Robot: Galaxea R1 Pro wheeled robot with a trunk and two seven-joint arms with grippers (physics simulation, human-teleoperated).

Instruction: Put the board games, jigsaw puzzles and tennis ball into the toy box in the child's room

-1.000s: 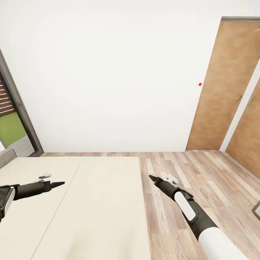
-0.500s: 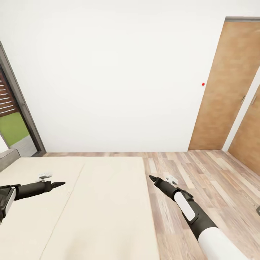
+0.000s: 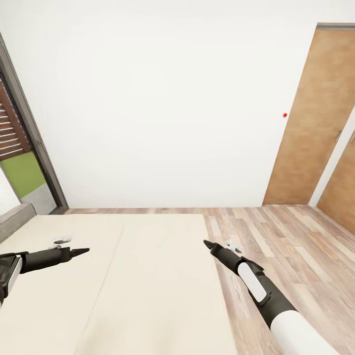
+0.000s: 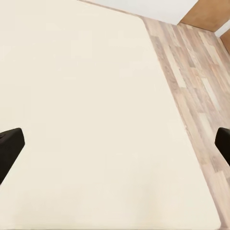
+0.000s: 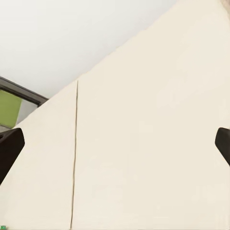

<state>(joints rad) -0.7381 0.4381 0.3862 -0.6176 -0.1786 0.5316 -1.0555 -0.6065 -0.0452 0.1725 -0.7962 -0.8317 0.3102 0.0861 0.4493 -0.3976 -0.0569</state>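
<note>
Beige mattress of the bed [image 3: 128, 291], plain and bare, filling the lower left of the head view from 6 to 9 o'clock, with a thin seam running down it. Wider now than a second ago: whole view swung, camera turned, bed edge and wooden door [image 3: 315, 118] both shifted toward 3 o'clock, more of the dark window frame [image 3: 29, 128] at 9 o'clock. Pale wood floor [image 3: 291, 246] at 4 o'clock beside the bed. Left gripper [image 3: 84, 251] held above the mattress, right gripper [image 3: 207, 243] above the bed's edge, same places in view as before. Both spread wide, dark fingertips [image 4: 9, 148] far apart in the wrist views, holding nothing.
</note>
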